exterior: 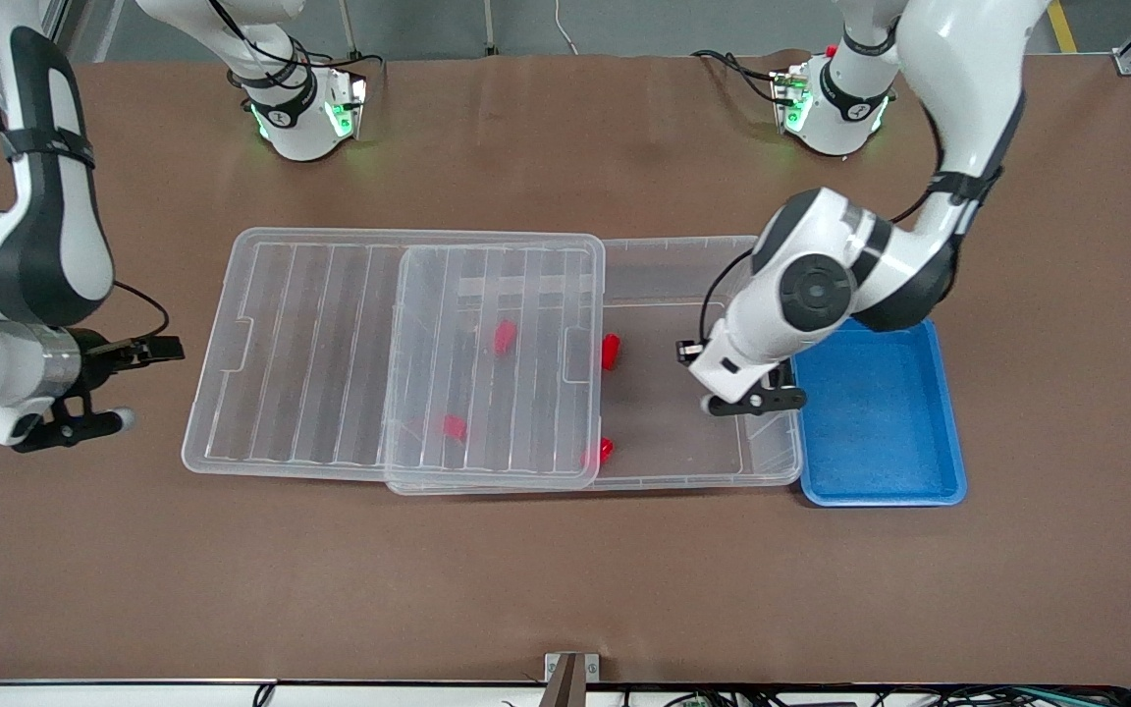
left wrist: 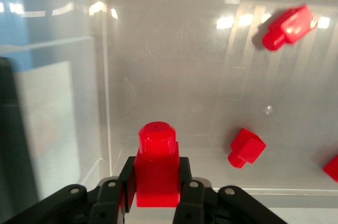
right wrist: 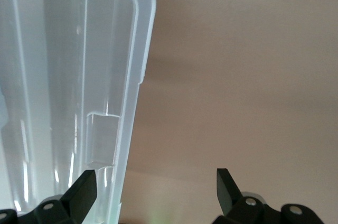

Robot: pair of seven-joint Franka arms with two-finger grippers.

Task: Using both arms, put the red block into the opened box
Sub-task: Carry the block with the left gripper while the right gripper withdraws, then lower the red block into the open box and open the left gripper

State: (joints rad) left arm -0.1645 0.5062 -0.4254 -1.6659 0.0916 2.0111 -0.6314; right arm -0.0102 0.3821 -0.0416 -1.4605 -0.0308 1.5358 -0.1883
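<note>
Lid: ribbed clear plastic, left of centre, slid partly off the box.
Left gripper: right of centre, over the box's uncovered end beside the blue tray; fingers clamped on the red block.
Right gripper: left edge, moving beside the lid; fingers spread wide, empty.
Loose red blocks: four in the box, one at centre.

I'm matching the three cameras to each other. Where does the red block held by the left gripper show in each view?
Front view: hidden under the left gripper, over the box.
Left wrist view: red block low in the picture, clamped between the fingers.
Right wrist view: not in it.
Shared landmark: the box's clear wall.
</note>
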